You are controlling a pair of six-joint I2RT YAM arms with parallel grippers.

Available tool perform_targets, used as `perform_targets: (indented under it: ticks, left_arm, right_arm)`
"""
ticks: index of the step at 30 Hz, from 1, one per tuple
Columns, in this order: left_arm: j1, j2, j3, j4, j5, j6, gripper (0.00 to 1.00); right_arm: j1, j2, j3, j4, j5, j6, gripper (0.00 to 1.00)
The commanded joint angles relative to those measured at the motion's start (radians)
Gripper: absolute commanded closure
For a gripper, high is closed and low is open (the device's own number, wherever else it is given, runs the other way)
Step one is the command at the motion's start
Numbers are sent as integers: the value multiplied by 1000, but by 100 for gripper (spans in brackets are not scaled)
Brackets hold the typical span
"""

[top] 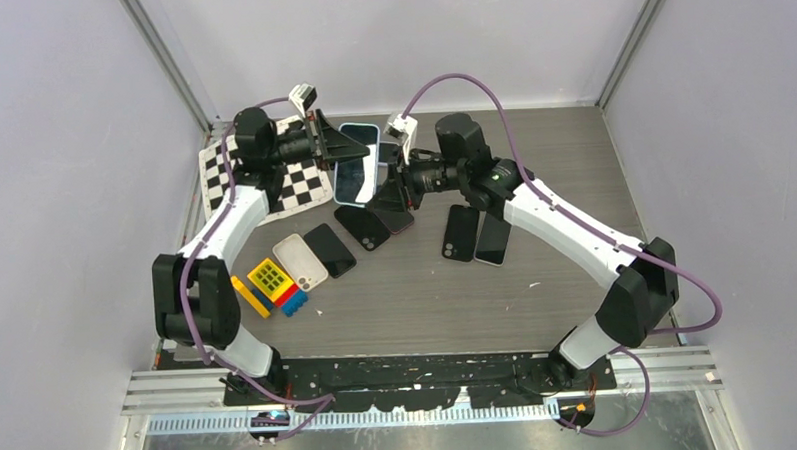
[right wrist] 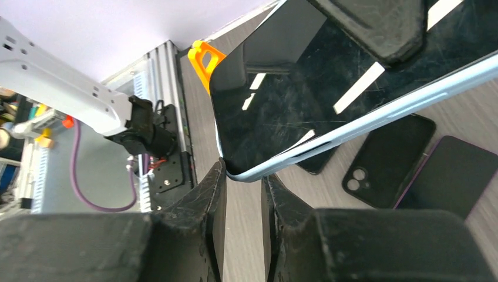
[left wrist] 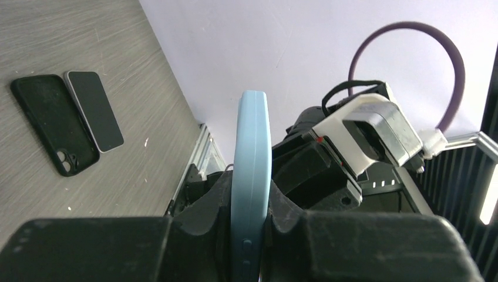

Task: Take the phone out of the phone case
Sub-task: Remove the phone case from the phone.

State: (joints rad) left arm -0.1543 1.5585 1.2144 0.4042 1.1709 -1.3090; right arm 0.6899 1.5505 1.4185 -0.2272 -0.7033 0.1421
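A phone in a light-blue case (top: 356, 166) is held up off the table between both arms. My left gripper (top: 322, 143) is shut on it; in the left wrist view the case (left wrist: 251, 141) stands edge-on, clamped between my left gripper's (left wrist: 251, 202) pads. My right gripper (top: 387, 193) is at the lower corner. In the right wrist view the dark screen (right wrist: 317, 76) faces the camera, and the case's rim (right wrist: 376, 111) ends in a corner pinched between my right gripper's (right wrist: 244, 174) fingertips, which stand a narrow gap apart.
On the table lie a checkerboard (top: 273, 184), a white case (top: 301, 260), a black phone (top: 330, 249), coloured bricks (top: 272, 284), a dark case and a phone on the right and another such pair under the held phone. An orange part (right wrist: 202, 57) shows behind the phone.
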Motion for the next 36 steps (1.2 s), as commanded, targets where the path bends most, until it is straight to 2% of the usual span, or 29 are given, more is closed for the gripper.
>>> perform_targets:
  ticks: [1, 10, 14, 17, 19, 21, 22, 24, 26, 30, 36]
  left_arm:
    - [-86, -3, 18, 65, -75, -291, 100]
    - [-127, 59, -9, 238, -70, -448, 100]
    - [-124, 82, -22, 356, -79, -513, 100]
    - [-100, 84, -22, 422, -99, -523, 100]
    - [-72, 78, -21, 463, -113, -522, 100]
    - [-41, 71, -15, 493, -112, -505, 100]
    - [-28, 66, -12, 495, -109, -493, 100]
    - [-7, 55, -6, 504, -99, -461, 100]
    - [0, 45, 1, 497, -86, -421, 100]
    - [0, 22, -1, 489, -80, -335, 100]
    - [0, -6, -20, 475, -112, -289, 100]
  right_arm:
    - [62, 24, -5, 30, 182, -191, 99]
    - [73, 8, -26, 61, 289, -257, 99]
    - [68, -15, -66, 145, 308, -205, 99]
    - [33, -39, -98, 202, 263, -85, 98]
    - [-6, -59, -133, 263, 201, 6, 90]
    - [-44, -80, -171, 318, 118, 90, 68]
    - [-63, -86, -189, 339, 65, 114, 52]
    - [-80, -107, -202, 346, -9, 175, 35]
    - [-98, -105, -195, 351, -109, 229, 28]
    - [-126, -85, -177, 464, -252, 389, 25]
    - [-127, -44, -155, 582, -209, 509, 21]
